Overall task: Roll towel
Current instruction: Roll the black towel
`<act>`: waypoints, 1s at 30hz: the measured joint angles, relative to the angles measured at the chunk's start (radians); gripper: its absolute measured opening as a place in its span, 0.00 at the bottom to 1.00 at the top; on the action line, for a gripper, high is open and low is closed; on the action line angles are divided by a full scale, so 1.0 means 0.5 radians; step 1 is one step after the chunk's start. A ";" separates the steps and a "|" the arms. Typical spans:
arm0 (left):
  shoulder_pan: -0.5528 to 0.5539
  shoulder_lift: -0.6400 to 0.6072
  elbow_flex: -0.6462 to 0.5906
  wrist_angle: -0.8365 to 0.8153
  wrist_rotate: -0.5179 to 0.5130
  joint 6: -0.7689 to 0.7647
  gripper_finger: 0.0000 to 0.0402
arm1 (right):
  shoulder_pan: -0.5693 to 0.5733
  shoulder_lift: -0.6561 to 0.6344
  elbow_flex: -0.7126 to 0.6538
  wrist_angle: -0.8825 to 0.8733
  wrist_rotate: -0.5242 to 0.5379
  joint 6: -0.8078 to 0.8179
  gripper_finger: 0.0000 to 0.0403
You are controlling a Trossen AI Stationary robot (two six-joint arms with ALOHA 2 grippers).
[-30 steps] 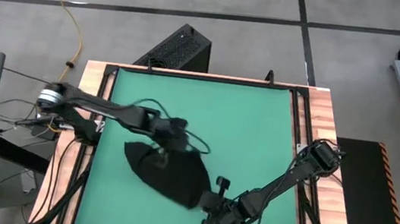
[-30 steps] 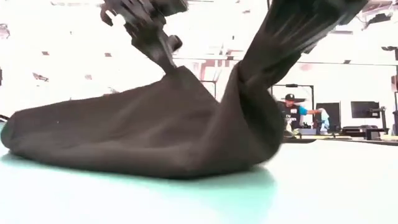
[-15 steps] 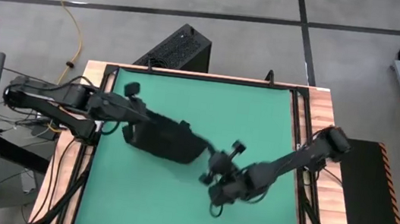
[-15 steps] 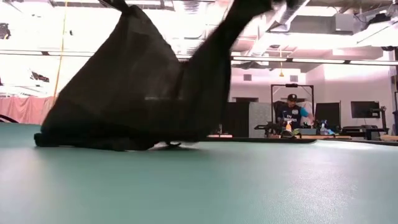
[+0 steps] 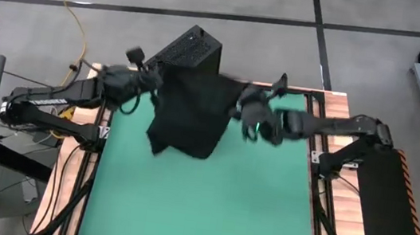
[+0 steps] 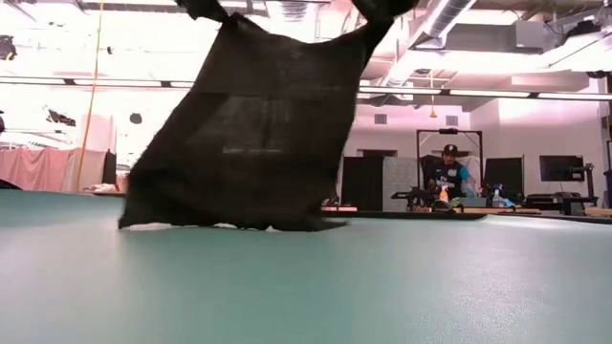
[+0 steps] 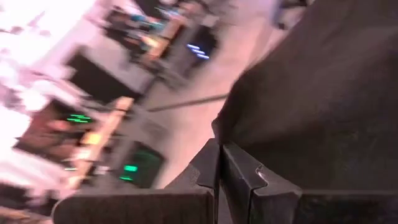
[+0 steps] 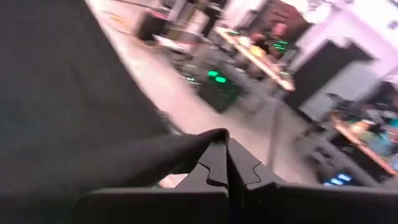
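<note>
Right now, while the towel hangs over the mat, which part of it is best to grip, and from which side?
Grip the towel at its two upper corners, from the far edge of the green mat, one corner per side. The left gripper and right gripper pinch there already: the cloth hangs flat between them, and only its lower hem touches the mat.

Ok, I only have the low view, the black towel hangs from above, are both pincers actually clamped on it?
Observer: Yes. In its wrist view, the left pincer is shut on the towel.
Operator: And the right?
Observer: The right pincer is likewise shut on the cloth.
Operator: Where are they over the table?
Observer: From above, both hold the towel's top corners near the far edge of the green mat; the cloth drapes toward the middle.
</note>
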 joint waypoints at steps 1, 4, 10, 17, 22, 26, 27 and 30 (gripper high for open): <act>0.060 0.000 0.000 0.111 0.012 0.103 0.00 | -0.071 -0.018 0.000 0.083 0.002 -0.137 0.01; 0.224 0.000 0.001 0.427 0.134 0.389 0.00 | -0.251 -0.049 0.000 0.420 -0.040 -0.544 0.01; 0.388 0.001 0.001 0.641 0.293 0.699 0.00 | -0.381 -0.080 0.000 1.164 -0.210 -1.192 0.01; 0.311 -0.033 0.001 0.133 0.081 0.393 0.00 | -0.122 -0.101 0.000 0.795 0.039 -1.109 0.01; 0.163 -0.034 0.001 -0.599 0.131 -0.251 0.00 | 0.165 -0.082 0.000 -0.526 0.046 0.296 0.01; 0.016 -0.036 -0.031 -1.085 0.452 -0.911 0.00 | 0.427 -0.018 -0.039 -1.436 -0.144 1.598 0.01; -0.032 -0.036 -0.065 -1.121 0.551 -1.051 0.00 | 0.503 -0.012 -0.065 -1.557 -0.185 1.848 0.01; -0.217 -0.036 -0.221 -1.198 0.757 -1.335 0.00 | 0.715 0.041 -0.175 -1.725 -0.337 2.382 0.01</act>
